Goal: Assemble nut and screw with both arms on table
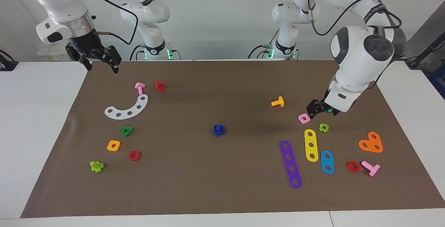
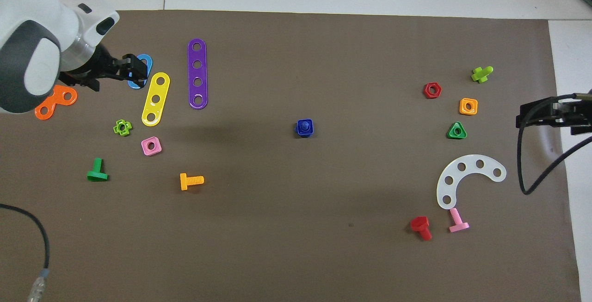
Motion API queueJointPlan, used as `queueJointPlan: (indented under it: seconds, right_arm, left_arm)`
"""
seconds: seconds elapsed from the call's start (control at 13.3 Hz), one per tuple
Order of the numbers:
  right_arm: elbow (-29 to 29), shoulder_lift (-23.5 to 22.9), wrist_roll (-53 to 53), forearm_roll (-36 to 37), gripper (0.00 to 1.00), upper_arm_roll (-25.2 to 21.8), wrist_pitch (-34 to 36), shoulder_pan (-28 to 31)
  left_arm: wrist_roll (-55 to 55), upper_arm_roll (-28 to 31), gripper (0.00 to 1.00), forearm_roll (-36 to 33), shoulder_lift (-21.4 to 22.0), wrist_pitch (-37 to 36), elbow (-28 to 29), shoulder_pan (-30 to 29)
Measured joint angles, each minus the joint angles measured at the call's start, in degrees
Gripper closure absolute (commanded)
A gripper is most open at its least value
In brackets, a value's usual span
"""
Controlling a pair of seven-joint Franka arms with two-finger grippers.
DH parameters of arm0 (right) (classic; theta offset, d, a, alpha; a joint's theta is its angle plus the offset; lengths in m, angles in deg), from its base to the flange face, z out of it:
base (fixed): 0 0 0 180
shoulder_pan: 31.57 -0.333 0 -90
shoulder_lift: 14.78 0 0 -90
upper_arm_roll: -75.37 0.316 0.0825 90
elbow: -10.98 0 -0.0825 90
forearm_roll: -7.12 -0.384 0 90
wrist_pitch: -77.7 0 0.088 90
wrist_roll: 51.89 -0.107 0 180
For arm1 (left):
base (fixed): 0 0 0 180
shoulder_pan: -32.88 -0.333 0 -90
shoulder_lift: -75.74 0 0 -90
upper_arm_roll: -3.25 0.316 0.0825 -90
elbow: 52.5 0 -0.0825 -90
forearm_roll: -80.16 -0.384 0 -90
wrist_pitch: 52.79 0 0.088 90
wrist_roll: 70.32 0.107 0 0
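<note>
The nut sits threaded on the screw at frame centre, well apart from both raised grippers: left gripper at right, empty, spread; right gripper upper left, spread.

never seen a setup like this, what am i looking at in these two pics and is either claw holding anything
Two white robot arms work at a table covered by a brown mat. One picture faces the robots from across the table; the other looks down from above their own end, so the sides are swapped.

Toy parts lie scattered on the mat. In the middle sits the dark blue nut, with the blue screw standing in its hole.

The left gripper hangs over the blue strip. The right gripper waits over the mat's side edge, about midway along, open. Neither holds anything that shows.
</note>
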Motion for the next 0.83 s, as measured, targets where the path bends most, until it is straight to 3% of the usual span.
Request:
queueJointPlan:
  seconds: [0.6,0.83]
  right_arm:
    - [0.0,0.0,2.5,0.0,0.0,0.1,2.6,0.0]
    - [0.0,0.0,2.6,0.0,0.0,0.1,2.6,0.0]
  left_arm:
    - [3.0,-0.6,0.01,0.2,12.5,-2.5,7.5,-1.2]
    - [3.2,-0.7,0.0,2.1,14.6,-2.5,8.0,-1.2]
